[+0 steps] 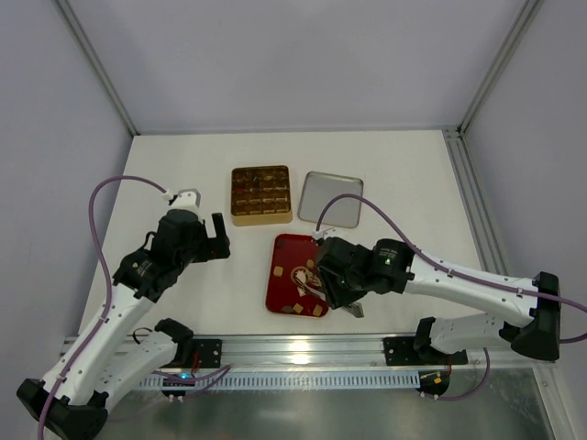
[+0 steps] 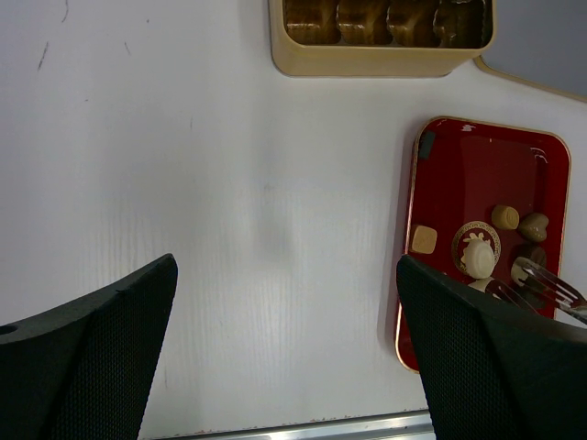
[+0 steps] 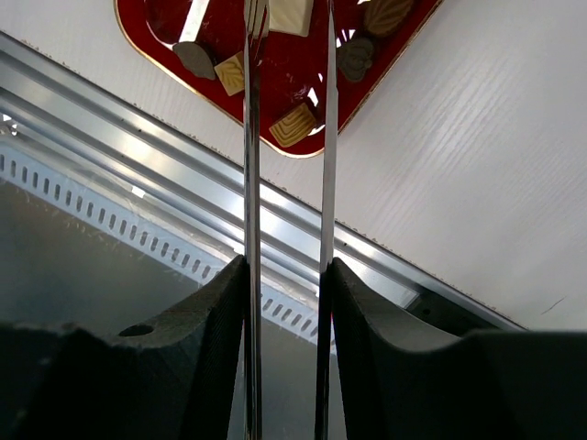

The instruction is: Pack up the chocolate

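The chocolate (image 1: pixel 310 269) is several small tan, cream and dark pieces on the red tray (image 1: pixel 282 247). They also show in the left wrist view (image 2: pixel 504 216) and the right wrist view (image 3: pixel 295 125). My right gripper (image 1: pixel 328 277) is shut on metal tongs (image 3: pixel 252 137), whose tips reach over the tray by a cream piece (image 3: pixel 292 16). I cannot tell whether the tongs hold it. My left gripper (image 1: pixel 206 246) is open and empty over bare table, left of the tray (image 2: pixel 477 165). The gold gridded box (image 1: pixel 260 193) sits behind the tray with nothing in its compartments.
A silver lid (image 1: pixel 330 199) lies right of the gold box. An aluminium rail (image 1: pixel 303 348) runs along the table's near edge, just below the tray. Frame posts stand at the back corners.
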